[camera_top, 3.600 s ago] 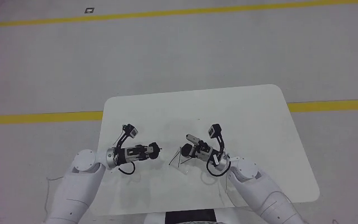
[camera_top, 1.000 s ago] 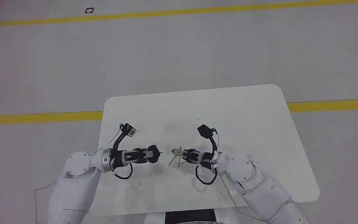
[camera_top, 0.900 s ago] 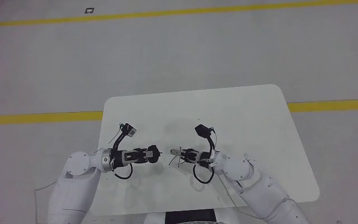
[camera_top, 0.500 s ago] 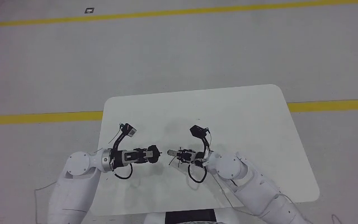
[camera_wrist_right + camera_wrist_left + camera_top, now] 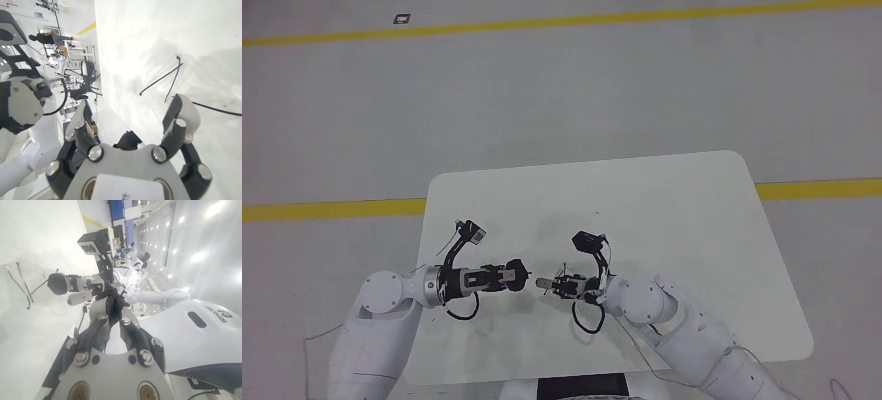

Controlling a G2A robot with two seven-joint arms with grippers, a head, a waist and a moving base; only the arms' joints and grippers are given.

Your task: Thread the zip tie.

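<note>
White surface (image 5: 692,200): carries one clear sheet (image 5: 37,275), which in the top view lies toward 8 o'clock from the surface's middle. Right gripper (image 5: 130,109): low over that sheet, fingers spread wide, nothing between them. Left gripper (image 5: 526,271): at about 10 o'clock from the right one in the top view, nose to nose with it and just apart. Its fingers are drawn together, and a short dark end, likely a tie's, sticks out of them. Crossed zip ties (image 5: 174,69): two black ones, flat on the sheet. Third zip tie (image 5: 213,109): just beside them, running past one of the right fingers. Progress, as judged: one tie likely lifted, no tail seen through a head, no loop formed. Aligning and threading remain.
</note>
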